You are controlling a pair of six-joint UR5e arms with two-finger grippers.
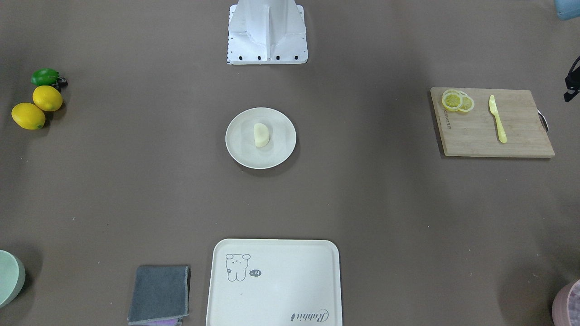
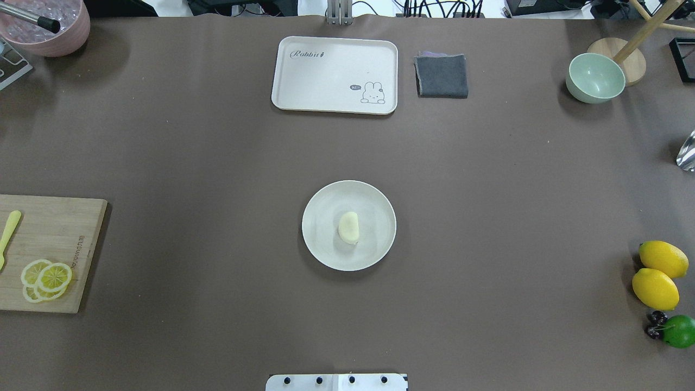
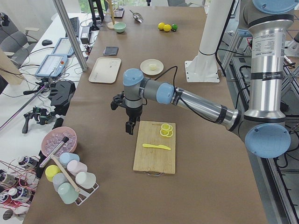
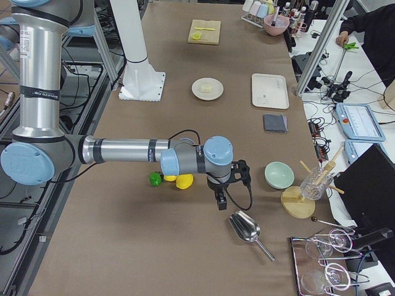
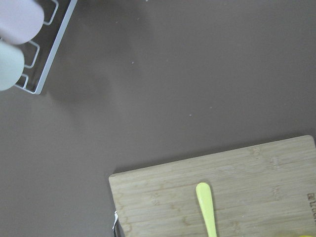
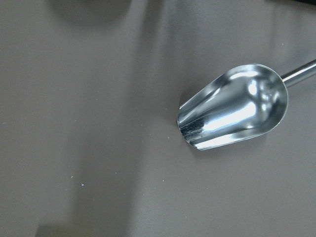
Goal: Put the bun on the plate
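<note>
The bun [image 1: 261, 135] [image 2: 348, 227], a small pale cream lump, lies near the middle of the round off-white plate [image 1: 235, 149] [image 2: 320, 244] at the table's centre. Nothing holds it. My left gripper [image 3: 130, 127] hangs far off, just beyond the wooden cutting board [image 3: 154, 147], and points down. My right gripper [image 4: 220, 198] hangs at the other end of the table, between the lemons [image 4: 183, 180] and a metal scoop [image 4: 245, 228]. Both grippers show only in the side views, and both are wide open. Neither wrist view shows fingers.
The cutting board [image 2: 51, 255] carries lemon slices [image 2: 46, 278] and a yellow knife [image 1: 497, 118]. A cream tray [image 2: 335, 74] and grey cloth [image 2: 441, 75] lie at the far edge. A green bowl [image 2: 595, 77], two lemons [image 2: 658, 274] and a lime [image 2: 678, 330] sit on the right.
</note>
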